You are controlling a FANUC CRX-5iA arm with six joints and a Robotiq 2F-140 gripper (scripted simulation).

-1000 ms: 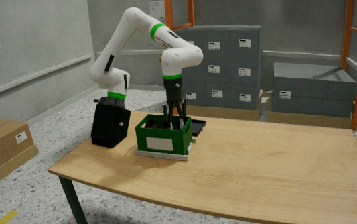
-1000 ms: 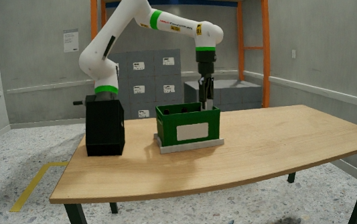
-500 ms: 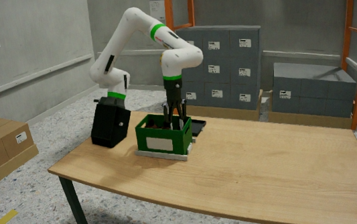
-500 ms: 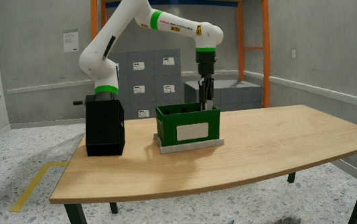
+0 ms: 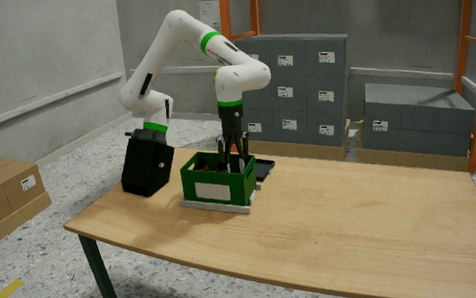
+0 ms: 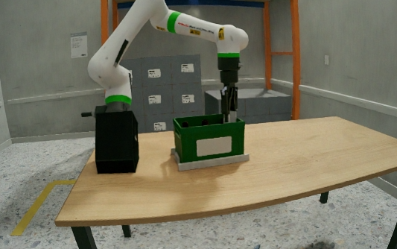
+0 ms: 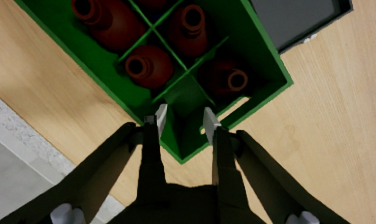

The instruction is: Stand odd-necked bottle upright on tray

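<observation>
A green crate with divided cells stands on the table near the arm's base. Brown bottles stand upright in it; in the wrist view I see one at the left, one in the middle, one at the back and one at the right. A fifth shows only partly at the top edge. My gripper is partly open with nothing between the fingers. It hangs at the crate's rim over an empty cell. The dark tray lies just behind the crate.
The crate rests on a grey base plate. The arm's black pedestal stands left of the crate. Grey stacked boxes and cardboard boxes stand on the floor beyond the table.
</observation>
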